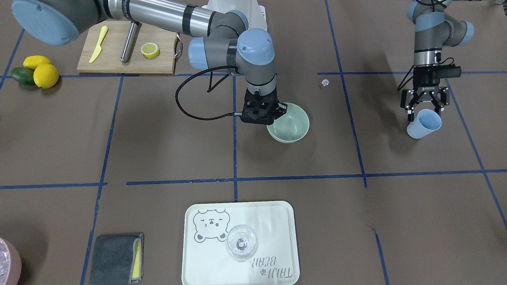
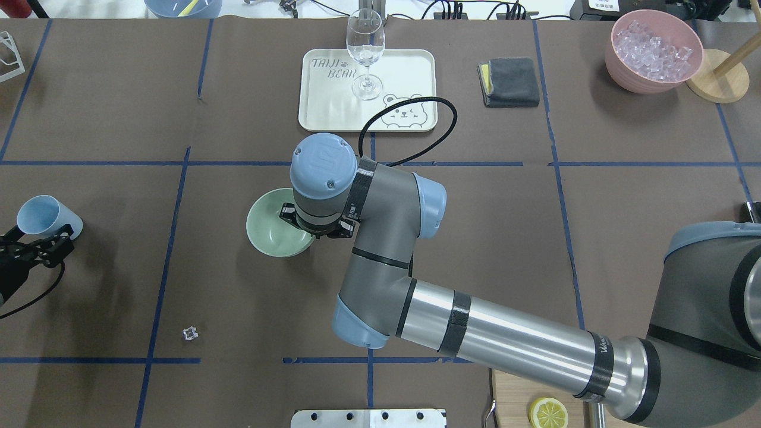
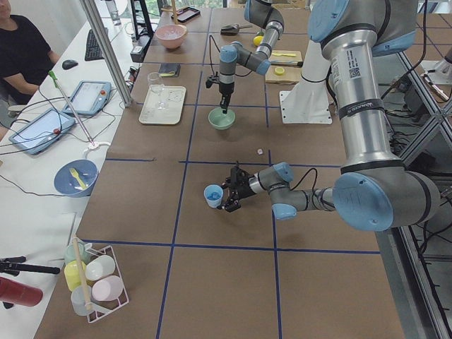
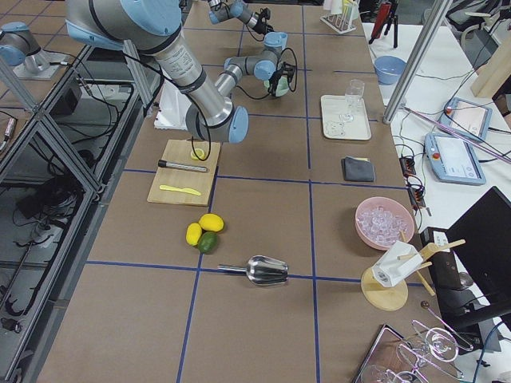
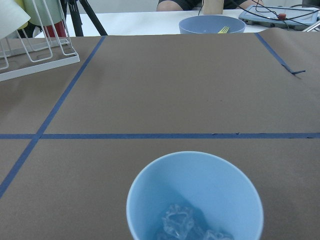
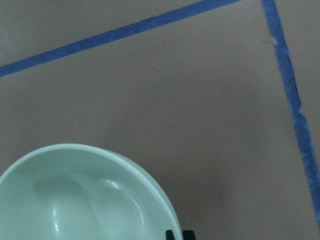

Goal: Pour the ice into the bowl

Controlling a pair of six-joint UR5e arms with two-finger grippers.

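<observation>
You have a wine glass (image 1: 241,242) on the tray (image 1: 273,221) well beyond the right pincer (image 1: 266,115) — a stray clear cube (image 1: 325,82) lies behind it, leftward.

Silver arm tubes (image 2: 523,339), grey joints (image 2: 386,202), pale-blue caps (image 2: 324,163) (UR logo embossed), black cable (image 2: 455,119).

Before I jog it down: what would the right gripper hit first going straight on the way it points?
The bowl: the right gripper points straight down over its rim on the robot's right side. It may already touch the rim; depth is unclear.
</observation>
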